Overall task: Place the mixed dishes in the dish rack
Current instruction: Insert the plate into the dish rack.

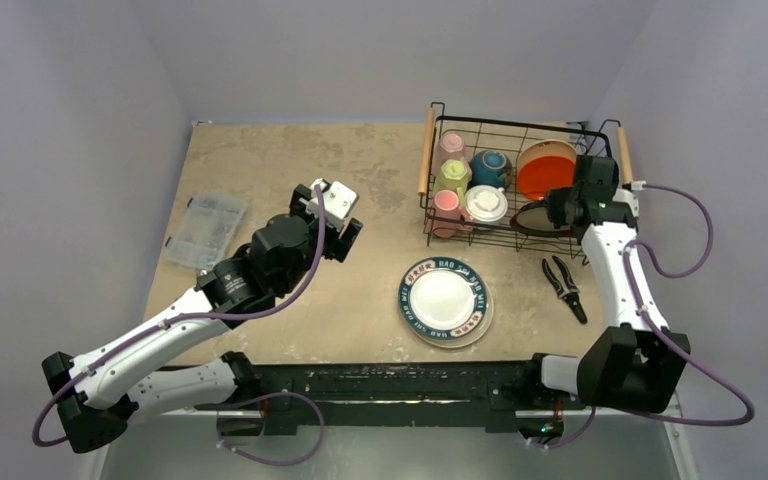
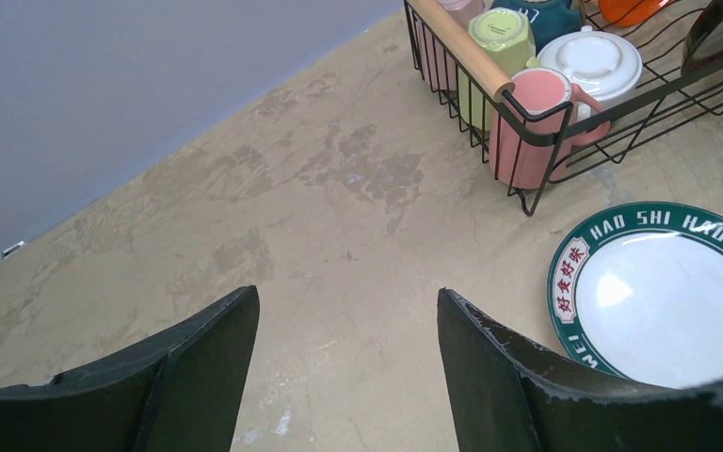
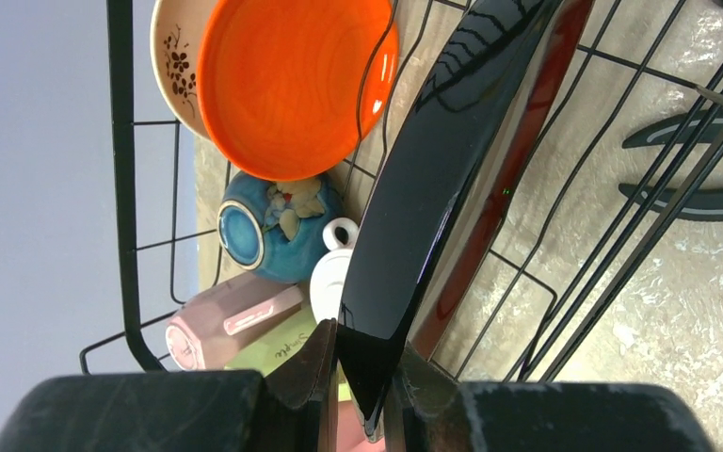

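Observation:
The dish rack point(image 1: 427, 150) stands at the back right. It holds a pale pink mug point(image 1: 450, 148), a yellow-green mug point(image 1: 452, 175), a salmon mug point(image 1: 447, 207), a white mug point(image 1: 486, 203), a teal bowl point(image 1: 490, 165) and a red-orange plate point(image 1: 545, 177). My right gripper point(image 1: 552, 213) is shut on the rim of a plate point(image 3: 452, 169) with a glossy black back and red rim, held on edge inside the rack's right part point(image 3: 122, 188). A blue-green-rimmed white plate point(image 1: 445, 300) lies on the table. My left gripper point(image 2: 348, 301) is open and empty above bare table, left of that plate point(image 2: 659, 292).
Black pliers point(image 1: 563, 285) lie on the table right of the white plate, in front of the rack. A clear plastic compartment box point(image 1: 207, 228) sits at the left edge. A cream dish with dark flowers point(image 3: 174, 56) leans behind the red-orange plate.

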Controlling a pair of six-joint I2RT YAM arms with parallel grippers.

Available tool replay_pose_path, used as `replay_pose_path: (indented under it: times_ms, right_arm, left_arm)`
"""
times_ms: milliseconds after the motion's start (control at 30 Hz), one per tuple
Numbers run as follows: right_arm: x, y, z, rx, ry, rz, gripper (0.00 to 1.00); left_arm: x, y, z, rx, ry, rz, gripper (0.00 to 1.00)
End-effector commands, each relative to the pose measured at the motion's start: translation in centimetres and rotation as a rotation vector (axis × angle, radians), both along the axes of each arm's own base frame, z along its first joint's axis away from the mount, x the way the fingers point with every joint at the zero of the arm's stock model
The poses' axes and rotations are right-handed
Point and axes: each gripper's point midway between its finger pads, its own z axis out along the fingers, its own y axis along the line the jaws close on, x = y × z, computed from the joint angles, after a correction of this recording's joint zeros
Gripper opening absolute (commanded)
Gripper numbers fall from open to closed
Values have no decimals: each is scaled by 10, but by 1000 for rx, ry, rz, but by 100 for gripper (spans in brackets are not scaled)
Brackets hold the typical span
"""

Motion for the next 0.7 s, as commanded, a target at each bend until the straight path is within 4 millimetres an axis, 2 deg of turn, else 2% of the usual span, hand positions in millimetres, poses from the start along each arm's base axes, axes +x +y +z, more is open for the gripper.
replay_pose_path:
  times_ms: [0,100,267,533,667]
  right_arm:
    - [22,-7,50,-41,-214,-55,0]
    - [17,-7,45,-44,-192,-66,0]
    - [8,-11,52,-80,-203,-76,0]
    - [14,-11,106,-82,-298,-80,0]
    - [13,-9,105,-64,-310,-76,0]
  left_arm:
    - [2,-1,6,-28,-20,1,68]
    - [2,-1,8,-31,-22,1,68]
    - [2,-1,7,-29,-20,0,69]
    - [3,-1,7,-28,-19,2,69]
    - [2,-2,6,-29,-18,0,68]
